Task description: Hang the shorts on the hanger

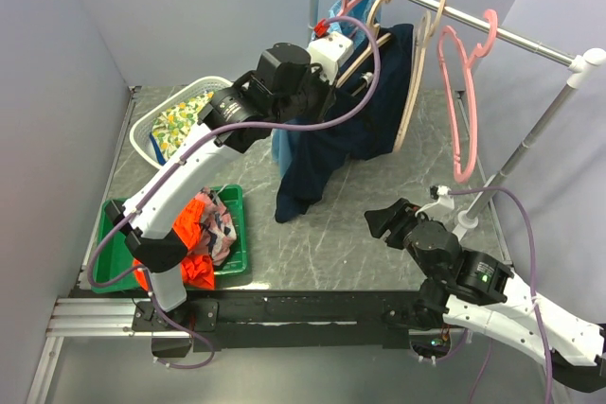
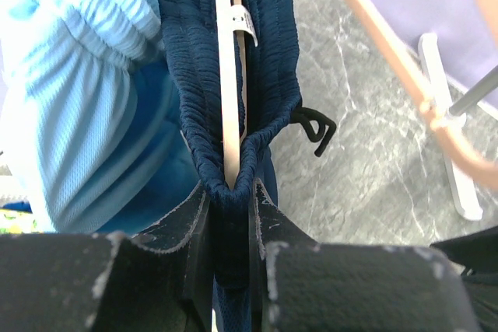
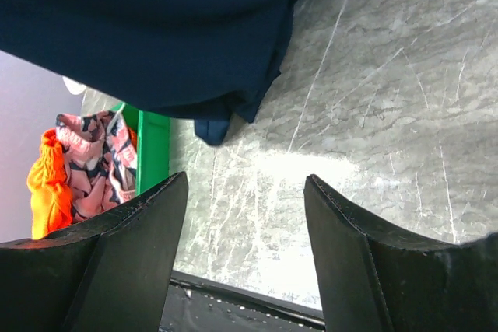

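1. Pinching the shorts (image 2: 268,52) at the waistband: that's my left pincer (image 2: 231,192), fingers pressed together on navy fabric, nothing else in the bite that I can see.
2. Just left of the grip hang the sky-blue shorts (image 2: 70,114), touching my navy pair. I'd judge any pull should go away from them, so they don't get dragged along.
3. The hanger (image 2: 225,75) runs up inside the waistband loop, its tip right at my fingertips. The shorts hang from it up by the rail (image 1: 454,14), one leg trailing down toward the table (image 1: 379,234).
4. To do this well, I reckon: draw the waistband along the hanger arm until it seats past the notch, fabric taut, hanger untwisted, and only then let go.
5. The drawstring (image 2: 315,130) dangles loose to the right, so mind it doesn't snag.
6. Far right, my right pincer (image 3: 245,179) stands spread and empty, low over the table, well apart from the shorts and free to steady the hanger if it swings.
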You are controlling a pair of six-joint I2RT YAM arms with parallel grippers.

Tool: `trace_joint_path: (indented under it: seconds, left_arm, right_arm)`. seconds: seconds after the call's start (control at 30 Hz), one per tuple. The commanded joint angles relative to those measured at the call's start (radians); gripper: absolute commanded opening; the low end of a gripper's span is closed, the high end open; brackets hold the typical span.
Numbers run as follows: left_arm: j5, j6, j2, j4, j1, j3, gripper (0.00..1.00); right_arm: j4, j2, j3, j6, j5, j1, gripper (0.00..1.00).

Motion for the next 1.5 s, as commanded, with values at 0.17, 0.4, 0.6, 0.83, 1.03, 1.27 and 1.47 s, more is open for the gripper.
trace_joint_path:
  seconds: [0.17,0.4,0.6,0.83,1.03,1.27,1.47]
  left_arm:
    - [-0.009,0.004,-0.069,0.240,0.001,0.055,0.01]
    - [-0.009,0.025,-0.013,0.243,0.001,0.121,0.01]
    - [-0.006,0.031,0.013,0.282,0.001,0.117,0.01]
    - [0.022,0.031,0.072,0.291,0.001,0.157,0.01]
    - [0.042,0.031,0.089,0.317,0.001,0.148,0.01]
    - [0.014,0.025,0.062,0.374,0.001,0.073,0.12]
    - [-0.007,0.024,0.005,0.400,0.003,0.021,0.46]
  right_arm:
    - [0.028,-0.001,-0.021,0.013,0.000,-0.004,0.69]
    - [0.040,0.009,-0.022,0.018,-0.013,-0.003,0.69]
    - [0.037,-0.003,-0.022,0.021,-0.013,-0.003,0.69]
    - [0.026,-0.009,-0.013,0.022,-0.011,-0.004,0.69]
    - [0.022,-0.012,-0.009,0.022,-0.013,-0.004,0.69]
    - [0.017,-0.024,-0.013,0.027,-0.014,-0.003,0.69]
    - [0.025,-0.015,-0.010,0.022,-0.016,-0.004,0.69]
